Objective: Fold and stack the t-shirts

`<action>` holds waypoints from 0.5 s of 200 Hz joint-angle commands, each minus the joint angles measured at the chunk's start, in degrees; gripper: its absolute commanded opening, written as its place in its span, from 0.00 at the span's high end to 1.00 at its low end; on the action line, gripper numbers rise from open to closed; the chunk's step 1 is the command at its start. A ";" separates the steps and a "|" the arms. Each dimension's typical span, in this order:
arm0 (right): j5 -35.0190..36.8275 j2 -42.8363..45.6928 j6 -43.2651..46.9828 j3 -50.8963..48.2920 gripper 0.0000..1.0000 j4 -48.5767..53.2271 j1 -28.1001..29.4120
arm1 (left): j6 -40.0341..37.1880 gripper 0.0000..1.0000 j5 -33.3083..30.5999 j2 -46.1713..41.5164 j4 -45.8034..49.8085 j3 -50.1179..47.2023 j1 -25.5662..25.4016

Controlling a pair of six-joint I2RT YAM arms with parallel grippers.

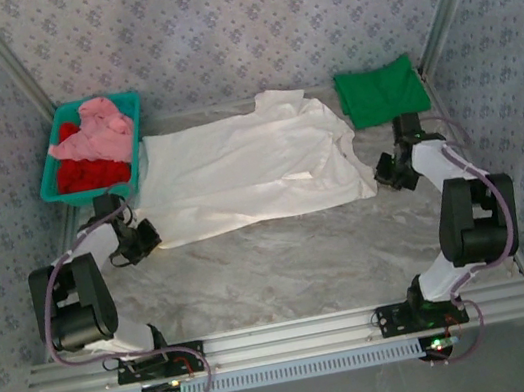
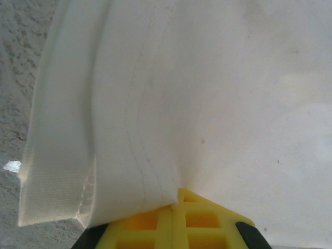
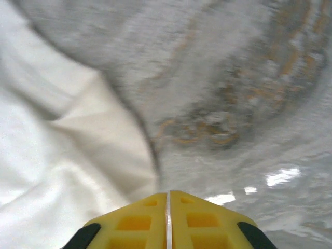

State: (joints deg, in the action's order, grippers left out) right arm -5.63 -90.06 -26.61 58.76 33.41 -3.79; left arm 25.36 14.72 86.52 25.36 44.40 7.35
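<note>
Overhead, marble table (image 1: 304,260) bearing all items; white shirt (image 1: 248,173) spread flat across its far half, reaching from the left gripper to the right gripper; teal bin (image 1: 48,178) at the far left corner, touching the white shirt's left end, holding a crumpled pink shirt (image 1: 99,133) over a red shirt (image 1: 86,174); green shirt (image 1: 381,91) folded square at the far right, just beyond the white shirt's right end. Left gripper (image 2: 175,199) at the white shirt's near left corner, jaws pressed together, pinching the cloth beside its stitched hem; right gripper (image 3: 168,194) low over bare table, jaws slightly apart, the white shirt's edge just to its left.
</note>
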 commanded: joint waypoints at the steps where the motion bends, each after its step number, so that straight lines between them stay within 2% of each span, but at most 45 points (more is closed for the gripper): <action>1: -2.69 2.17 -2.40 4.85 0.81 -1.33 5.07 | 0.04 0.96 -1.27 1.41 -0.68 -0.54 -0.15; 36: -9.80 -4.70 -6.63 9.07 0.61 -6.63 11.68 | 0.12 0.96 -1.67 2.14 -3.10 -1.36 -0.10; 54: -13.75 -9.83 -8.94 12.45 0.58 -9.43 12.86 | 0.04 0.96 -1.43 2.92 -3.88 -1.42 -0.24; 100: -14.46 -18.44 -11.61 16.91 0.54 -11.59 14.96 | -0.06 0.96 -1.18 4.44 -5.58 -1.71 -0.24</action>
State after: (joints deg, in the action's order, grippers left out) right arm -18.02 -106.17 -35.62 72.88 22.94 10.33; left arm 25.52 14.59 88.75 20.36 43.66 7.35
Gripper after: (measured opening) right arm 0.455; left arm 0.042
